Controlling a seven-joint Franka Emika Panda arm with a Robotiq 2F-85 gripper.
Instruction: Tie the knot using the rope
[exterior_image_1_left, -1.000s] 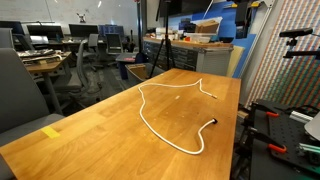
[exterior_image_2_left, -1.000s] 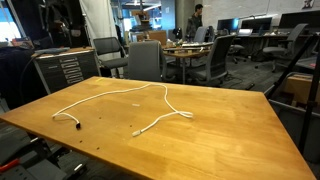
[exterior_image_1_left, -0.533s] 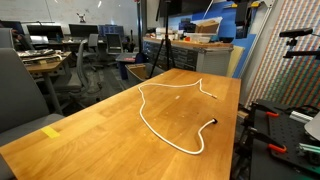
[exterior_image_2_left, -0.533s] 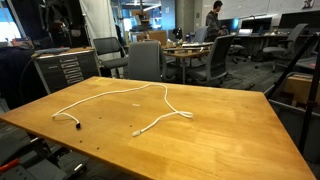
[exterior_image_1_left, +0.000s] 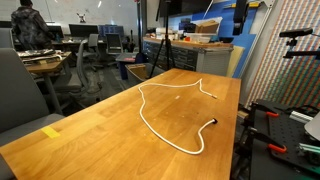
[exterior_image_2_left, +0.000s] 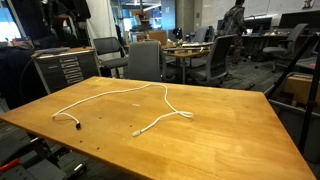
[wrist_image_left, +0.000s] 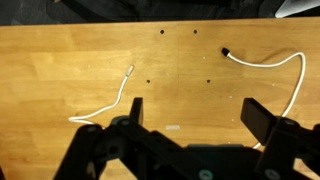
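The rope (exterior_image_1_left: 160, 131) is a thin white cord lying loose on the wooden table (exterior_image_1_left: 90, 130) in an open, wavy curve. No part of it crosses another. In an exterior view the rope (exterior_image_2_left: 120, 89) has a dark tip near the table's edge and a pale end near the middle. In the wrist view, one part of the rope (wrist_image_left: 118, 98) lies at the left. The dark-tipped part (wrist_image_left: 262, 60) lies at the right. My gripper (wrist_image_left: 198, 110) hangs well above the table, open, with nothing between its black fingers (wrist_image_left: 262, 112). It shows in an exterior view.
A yellow piece of tape (exterior_image_1_left: 52, 130) sits near one table corner. Several small holes (wrist_image_left: 162, 31) mark the tabletop. Office chairs (exterior_image_2_left: 145, 60) and a drawer cabinet (exterior_image_2_left: 65, 70) stand behind the table. Red-handled stands (exterior_image_1_left: 275, 115) are beside it.
The rope has not moved, but the gripper has moved slightly. People far in the background have walked on.
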